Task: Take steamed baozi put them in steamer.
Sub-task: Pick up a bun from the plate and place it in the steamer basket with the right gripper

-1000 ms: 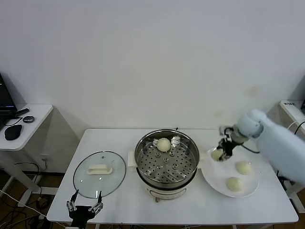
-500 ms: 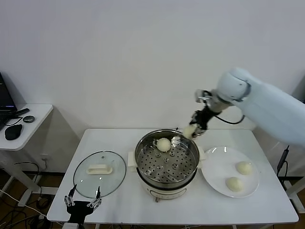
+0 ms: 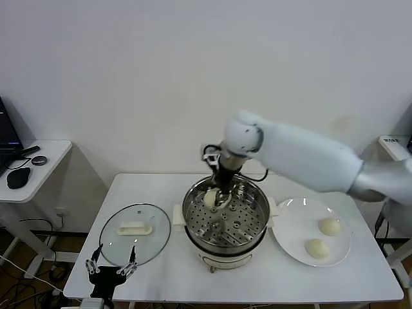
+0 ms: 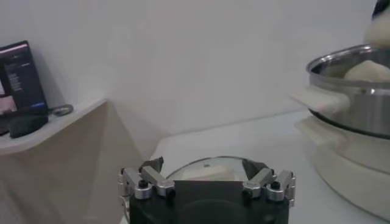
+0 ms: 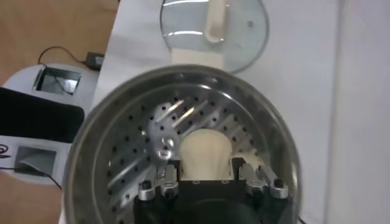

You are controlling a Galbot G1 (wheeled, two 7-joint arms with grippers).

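My right gripper [image 3: 215, 194] reaches over the steamer [image 3: 259, 220], shut on a cream-white baozi [image 3: 209, 199]. In the right wrist view that baozi [image 5: 206, 151] fills the gap between the fingers [image 5: 172, 173] over the perforated tray [image 5: 131, 164]. Another baozi [image 4: 366, 70] shows over the steamer rim in the left wrist view, mostly hidden behind my gripper in the head view. Two more baozi [image 3: 330, 226] [image 3: 316, 248] lie on the white plate [image 3: 290, 237] to the right. My left gripper [image 3: 111, 270] [image 4: 204, 167] hangs open and empty at the table's front left edge.
A round glass lid [image 3: 134, 239] with a white handle lies flat left of the steamer, just beyond my left gripper. A side table [image 3: 35, 168] with a mouse stands further left. My right arm spans the table's back right above the plate.
My right gripper lifted a baozi off the plate, swung it up and left, and now holds it above the steamer. The plate went from three baozi to two.
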